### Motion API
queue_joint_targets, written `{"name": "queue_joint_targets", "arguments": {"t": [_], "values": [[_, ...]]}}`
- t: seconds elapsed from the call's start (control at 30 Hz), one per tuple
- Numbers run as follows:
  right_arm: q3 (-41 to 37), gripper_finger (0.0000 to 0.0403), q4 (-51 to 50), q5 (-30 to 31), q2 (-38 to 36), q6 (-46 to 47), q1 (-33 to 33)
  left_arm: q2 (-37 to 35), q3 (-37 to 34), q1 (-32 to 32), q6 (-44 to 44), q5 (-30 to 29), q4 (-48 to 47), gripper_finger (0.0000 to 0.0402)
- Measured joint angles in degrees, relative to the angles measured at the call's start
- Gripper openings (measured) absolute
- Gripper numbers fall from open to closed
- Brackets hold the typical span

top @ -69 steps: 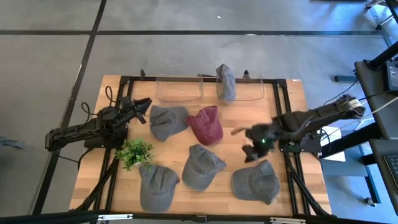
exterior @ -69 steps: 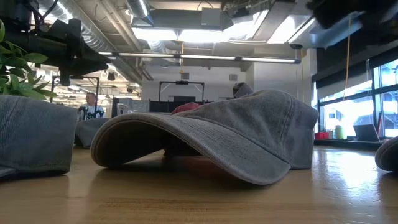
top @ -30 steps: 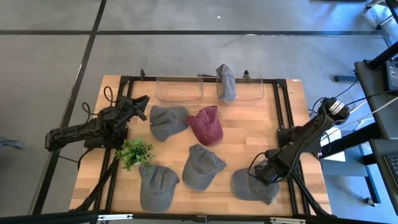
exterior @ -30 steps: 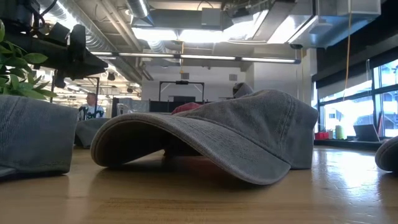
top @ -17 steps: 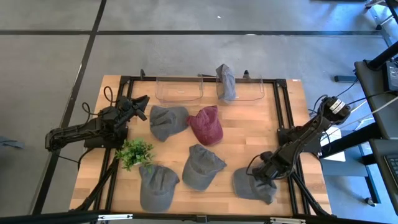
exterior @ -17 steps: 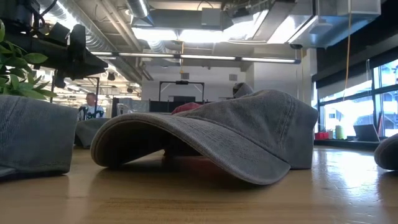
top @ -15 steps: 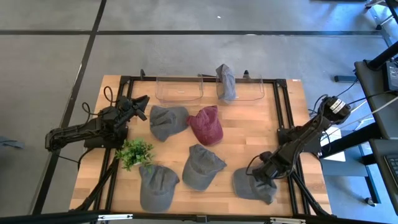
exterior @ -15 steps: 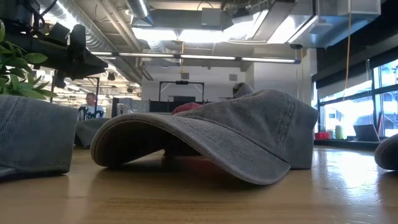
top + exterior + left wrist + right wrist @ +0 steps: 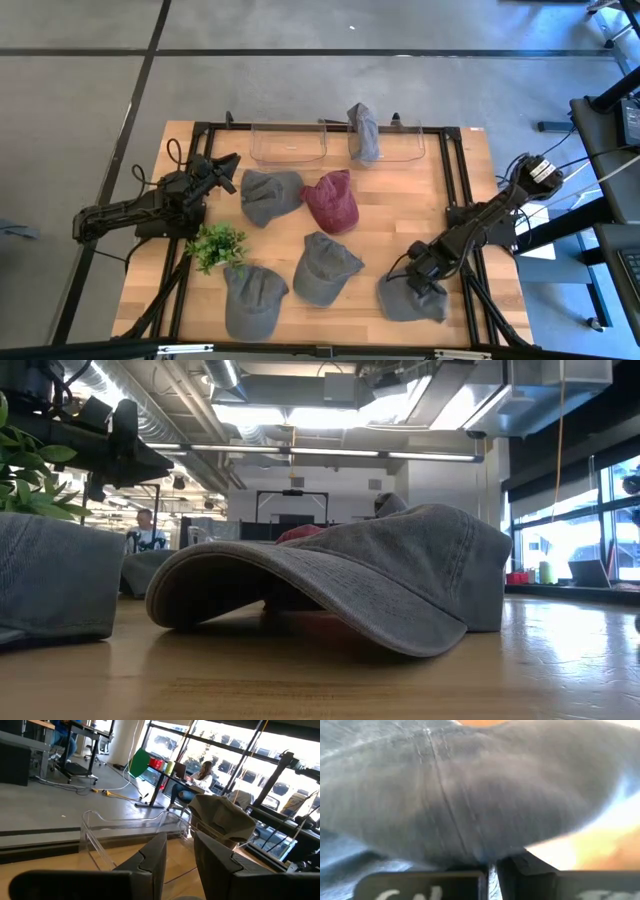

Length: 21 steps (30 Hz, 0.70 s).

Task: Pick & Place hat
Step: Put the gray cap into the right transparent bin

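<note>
A grey hat (image 9: 405,300) lies at the table's near right, and my right gripper (image 9: 428,280) is down on its crown, shut on the cloth. In the right wrist view the hat (image 9: 470,795) fills the picture above my right gripper (image 9: 491,868). My left gripper (image 9: 226,166) waits open at the table's left, with nothing between its fingers (image 9: 152,855). Another grey hat (image 9: 363,130) hangs over the rim of a clear bin (image 9: 405,150) at the far edge. My right gripper pinches a small fold of the crown cloth (image 9: 489,856) between its two fingers, close beside a seam. The fingers come from above, slanting toward the near edge. The hat still lies on the table.
Three more grey hats (image 9: 322,268) (image 9: 252,300) (image 9: 268,195) and a maroon hat (image 9: 333,200) lie spread over the wooden table. A small green plant (image 9: 217,245) stands near left. A second clear bin (image 9: 288,143) stands at the far edge.
My right gripper has sunk a long way toward the near edge onto the near-right grey hat. The hat's outline has drawn in under the gripper, and in the low view its edge has slipped out at the picture's right.
</note>
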Motion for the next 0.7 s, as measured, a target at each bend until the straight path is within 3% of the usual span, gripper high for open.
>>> {"name": "queue_joint_targets", "arguments": {"t": [0.13, 0.33, 0.5, 0.7], "values": [[4.78, 0.0007, -4.18, 11.16, 0.4, -12.4, -2.17, 0.0, 0.0, 0.0, 0.0, -0.01, 0.0, 0.0095], [16.52, 0.0009, -20.2, 26.46, 0.22, -30.26, -4.8, 0.01, 0.0, 0.0, -0.13, 0.05, 0.05, 0.0095], [26.04, 0.0009, -35.46, 44.64, 0.09, -44.06, -5.45, 0.02, -0.02, 0.0, -0.15, 0.07, 0.46, 0.0095], [33.34, 0.0009, -46.43, 66.58, 0.05, -65.92, -5.45, 0.0, -0.02, -0.01, -1.44, 0.1, 0.46, 0.0095]]}}
